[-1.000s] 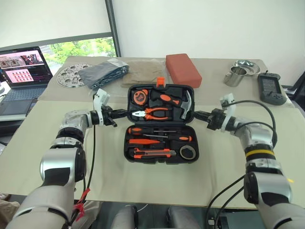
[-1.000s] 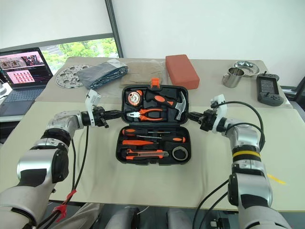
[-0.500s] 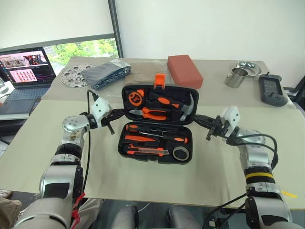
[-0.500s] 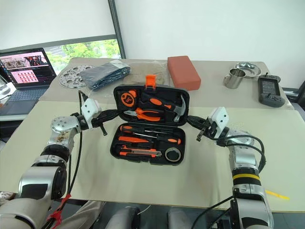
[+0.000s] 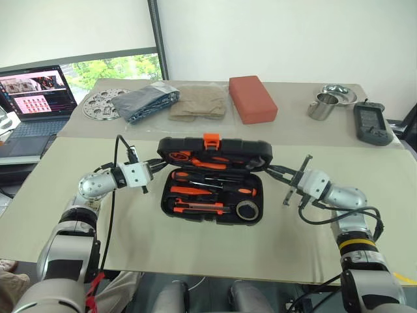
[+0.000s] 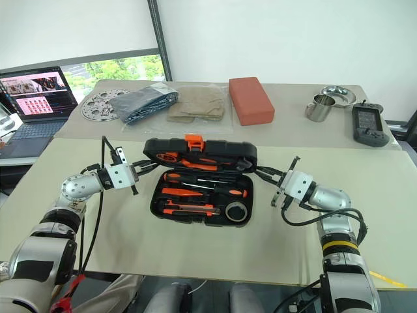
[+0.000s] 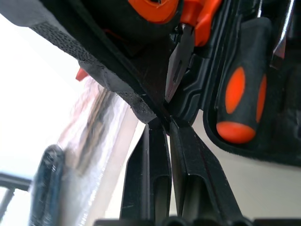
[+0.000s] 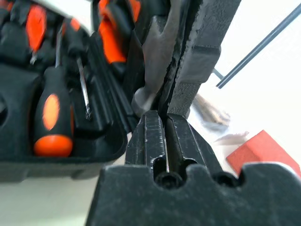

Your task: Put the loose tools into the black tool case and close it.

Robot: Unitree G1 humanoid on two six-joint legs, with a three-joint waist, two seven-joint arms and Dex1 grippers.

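Standing half-closed near the middle of the front surface [image 5: 78, 248], the black tool case [image 5: 215, 195] has its long axis running across the robot's front, side to side, its base flat and open upward. The lid [image 5: 215, 149] rises from the far long edge and tips toward the robot, its orange latch [image 5: 211, 139] at the top. Inside the base lie the screwdrivers [image 5: 215, 190], the utility knife [image 5: 195, 208] and the tape roll [image 5: 246, 209], all seated in slots with their handles along the case's length; the thin orange tool cannot be made out for certain.

At the lid's left end sits the left tool [image 5: 158, 166], its fingers [image 7: 150, 174] almost together, tips against the lid's corner; whether they pinch its edge cannot be told. At the right end the right tool [image 5: 276, 171] does the same, fingers [image 8: 150, 141] nearly shut and pressed at the lid's rim.

Judged from here, the lid could slip off the fingertips and drop unevenly, one end ahead of the other, since contact is only at the tips. Pliers [image 7: 181, 52] and hammer [image 8: 157, 61] held in the lid could foul the screwdrivers if loose, leaving the latch unable to catch. Pushing could also slide the light case toward the near edge.

Beyond, on the far surface, lie a red-orange block [image 5: 251, 98], folded cloth [image 5: 199, 103] and a metal cup [image 5: 320, 105].
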